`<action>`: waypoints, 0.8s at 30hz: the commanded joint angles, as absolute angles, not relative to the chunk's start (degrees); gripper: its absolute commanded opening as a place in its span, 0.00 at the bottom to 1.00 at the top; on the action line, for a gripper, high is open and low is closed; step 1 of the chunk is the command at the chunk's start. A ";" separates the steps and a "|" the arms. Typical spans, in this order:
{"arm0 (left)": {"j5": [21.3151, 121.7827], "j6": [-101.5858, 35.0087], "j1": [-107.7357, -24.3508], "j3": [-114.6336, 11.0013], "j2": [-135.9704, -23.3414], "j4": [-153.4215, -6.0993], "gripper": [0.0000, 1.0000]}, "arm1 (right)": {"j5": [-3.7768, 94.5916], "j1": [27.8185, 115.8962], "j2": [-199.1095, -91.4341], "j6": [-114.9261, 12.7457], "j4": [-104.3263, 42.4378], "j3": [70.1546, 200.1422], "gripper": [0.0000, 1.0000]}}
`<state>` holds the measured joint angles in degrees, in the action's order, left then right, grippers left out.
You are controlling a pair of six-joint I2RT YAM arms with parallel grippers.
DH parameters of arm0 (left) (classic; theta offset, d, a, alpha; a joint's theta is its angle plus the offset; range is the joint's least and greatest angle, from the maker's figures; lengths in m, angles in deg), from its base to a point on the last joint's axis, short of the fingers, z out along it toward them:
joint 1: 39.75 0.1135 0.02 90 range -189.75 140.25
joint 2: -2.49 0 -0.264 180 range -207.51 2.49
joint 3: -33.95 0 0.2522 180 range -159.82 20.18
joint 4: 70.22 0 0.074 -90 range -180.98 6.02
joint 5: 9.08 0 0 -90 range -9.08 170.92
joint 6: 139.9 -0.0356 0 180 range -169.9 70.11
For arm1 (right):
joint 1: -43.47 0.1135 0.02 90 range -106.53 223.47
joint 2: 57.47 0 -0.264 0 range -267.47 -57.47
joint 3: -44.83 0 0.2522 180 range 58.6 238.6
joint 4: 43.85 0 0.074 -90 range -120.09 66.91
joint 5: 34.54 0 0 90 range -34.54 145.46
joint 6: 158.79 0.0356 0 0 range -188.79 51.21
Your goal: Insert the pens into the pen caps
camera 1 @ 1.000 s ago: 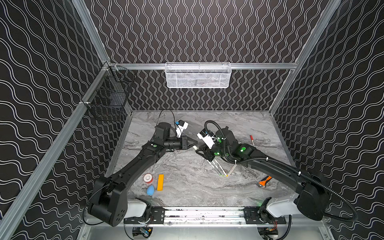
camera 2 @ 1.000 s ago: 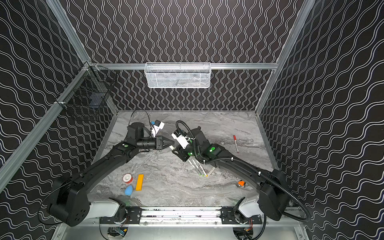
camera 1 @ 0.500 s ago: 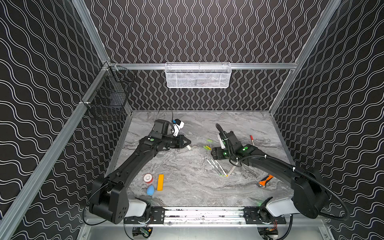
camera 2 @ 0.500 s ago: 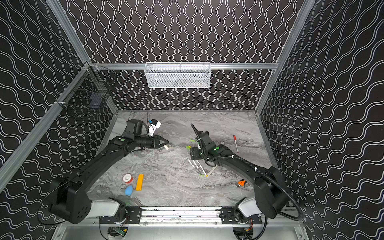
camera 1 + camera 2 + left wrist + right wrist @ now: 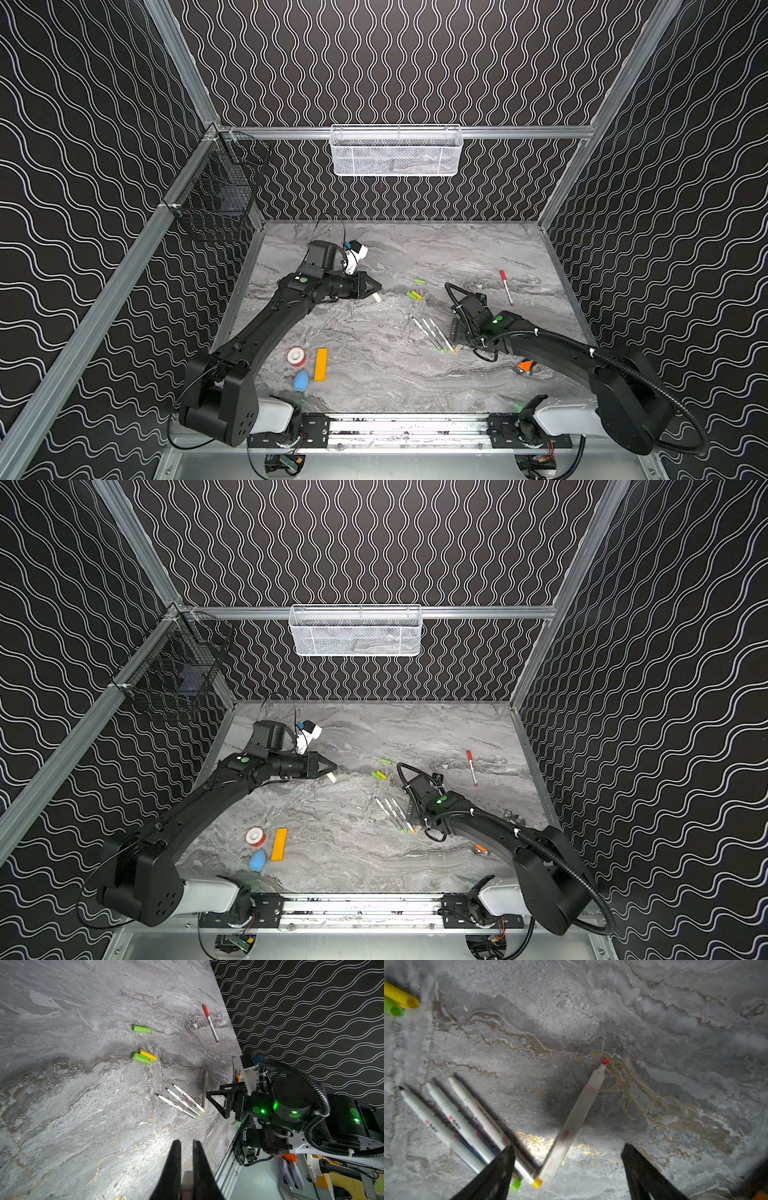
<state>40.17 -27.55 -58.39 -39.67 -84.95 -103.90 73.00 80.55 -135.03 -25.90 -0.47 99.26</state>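
On the grey marbled tabletop (image 5: 374, 382) within black wavy-patterned walls (image 5: 415, 62), a small white piece (image 5: 377, 296) was pinched by the left gripper (image 5: 186, 1144), and three pens (image 5: 183, 1102) were seen lying diagonally, tips toward the far left, beside the wide-spread right gripper (image 5: 566, 1148).

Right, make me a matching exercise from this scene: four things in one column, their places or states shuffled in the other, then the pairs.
1. red-capped pen
2. yellow cap
3. blue blob
4. red-tipped pen

A. against a green cap
B. beside the orange bar
C. uncapped, by the row of three pens
D. alone, on the far right

Pairs: 1-D, 2-A, 3-B, 4-C.
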 commanded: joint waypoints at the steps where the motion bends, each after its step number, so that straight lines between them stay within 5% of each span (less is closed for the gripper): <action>1: 39.36 -27.84 -58.25 -39.54 -85.27 -101.79 0.00 | 73.80 80.08 -136.64 -25.44 -0.97 99.94 0.82; 24: 40.58 -30.47 -56.88 -40.68 -83.23 -105.64 0.00 | 63.16 76.98 -153.78 -42.65 -5.09 108.08 0.28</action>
